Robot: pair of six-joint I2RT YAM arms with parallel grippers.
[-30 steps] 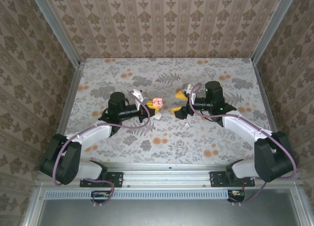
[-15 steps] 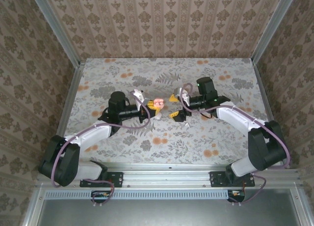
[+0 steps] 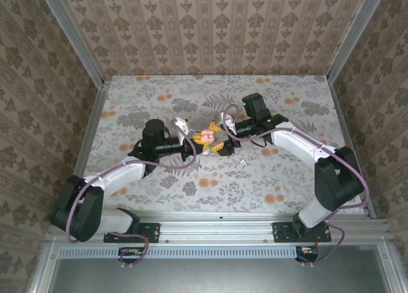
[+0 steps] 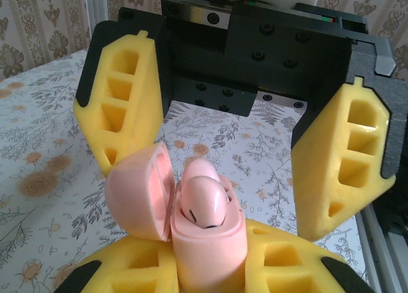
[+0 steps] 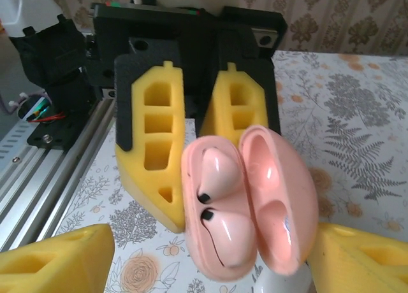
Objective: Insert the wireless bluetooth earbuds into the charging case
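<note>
The charging case (image 4: 204,242) is glossy pink, not white, and its hinged lid (image 4: 137,194) stands open. Two pink earbuds (image 5: 220,165) sit side by side in its sockets, dark tips showing. My left gripper (image 4: 204,271) is shut on the lower body of the case and holds it above the table (image 3: 268,178). My right gripper (image 5: 207,267) is open, and its yellow fingers (image 4: 121,108) stand wide on either side of the case without touching it. From above, the pink case (image 3: 205,137) sits between the two grippers at the table's middle.
A small white rounded object (image 5: 284,283) shows just below the case in the right wrist view; what it is cannot be told. The left arm's black wrist and aluminium rail (image 5: 57,153) lie behind the case. Wallpapered walls enclose the floral table.
My right arm has swung left, bringing its open gripper up to the case so its fingers now flank it. The left arm and the case have stayed put.
</note>
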